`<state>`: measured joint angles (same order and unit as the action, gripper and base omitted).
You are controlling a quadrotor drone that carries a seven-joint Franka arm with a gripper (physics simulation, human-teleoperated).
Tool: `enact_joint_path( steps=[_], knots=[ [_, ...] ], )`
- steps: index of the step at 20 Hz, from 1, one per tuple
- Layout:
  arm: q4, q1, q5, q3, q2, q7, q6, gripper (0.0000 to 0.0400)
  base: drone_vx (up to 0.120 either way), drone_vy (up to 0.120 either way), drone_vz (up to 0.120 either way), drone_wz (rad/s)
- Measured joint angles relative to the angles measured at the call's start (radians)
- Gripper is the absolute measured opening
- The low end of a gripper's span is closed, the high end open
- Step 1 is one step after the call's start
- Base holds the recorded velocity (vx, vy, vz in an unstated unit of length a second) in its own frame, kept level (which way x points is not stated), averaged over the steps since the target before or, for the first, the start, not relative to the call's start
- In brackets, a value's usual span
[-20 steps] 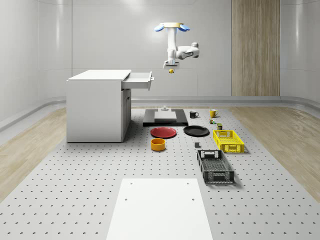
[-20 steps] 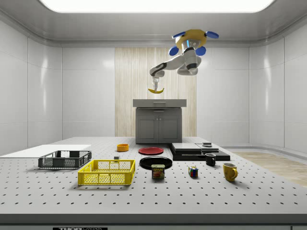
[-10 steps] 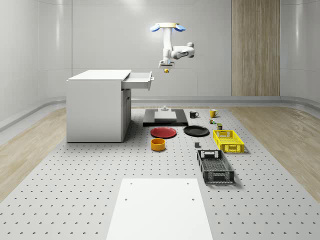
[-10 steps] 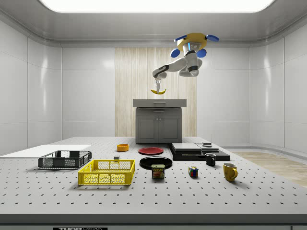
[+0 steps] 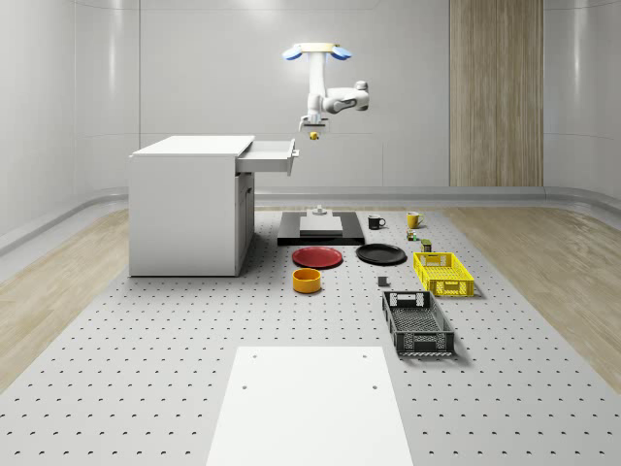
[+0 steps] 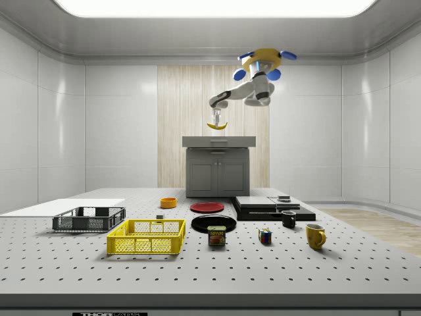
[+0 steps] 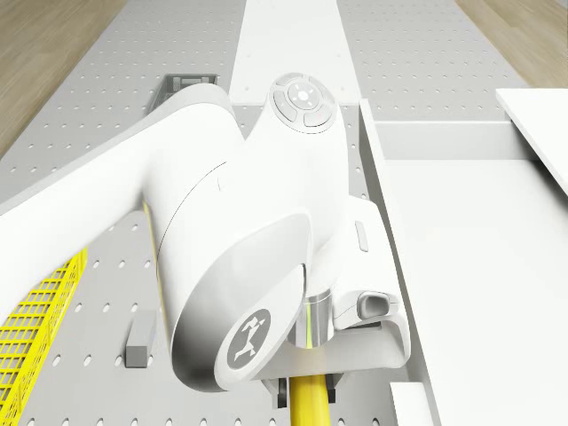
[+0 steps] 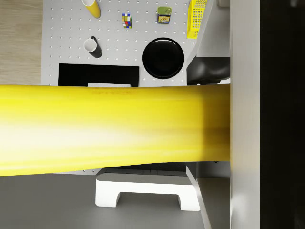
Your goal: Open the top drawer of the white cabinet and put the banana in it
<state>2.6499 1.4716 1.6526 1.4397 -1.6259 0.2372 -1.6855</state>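
Banana is pinched in the gripper, fingers closed across it, hanging crosswise below the wrist. It sits in mid-air just off the front edge of the open top drawer, slightly above rim height and not yet over the tray. In the side view the banana hangs clear above the white cabinet, with a visible gap to the top.

Drone hovers high, out in front of the drawer on the whole-scene view's right, roughly above the black slab on the table. The arm reaches down and toward the cabinet.

Risks from here, as I judge them:
- Releasing now: the banana probably misses the tray and falls in front of the cabinet, or clips the drawer front and bounces out.
- Descending before it is over the tray: the banana or a finger strikes the drawer front. The wrist view puts the drawer edge right next to the banana, so margin looks thin.
- Held crosswise, the banana's ends overhang the fingers. If it is misaligned with the drawer's width, an end could catch a side wall.
- Hover drift at a stretched arm would swing the tip, so a bump could push the drawer partly shut.

Needs to move farther over the tray, then lower, then let go.
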Motion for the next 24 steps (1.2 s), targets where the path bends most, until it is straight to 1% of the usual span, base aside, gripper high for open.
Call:
enact_joint_path(
  steps=[24],
  knots=[
    [0.0,0.0,0.0,0.0,0.0,0.0,0.0,0.019,0.0,-0.12,0.0,0.0]
  ],
)
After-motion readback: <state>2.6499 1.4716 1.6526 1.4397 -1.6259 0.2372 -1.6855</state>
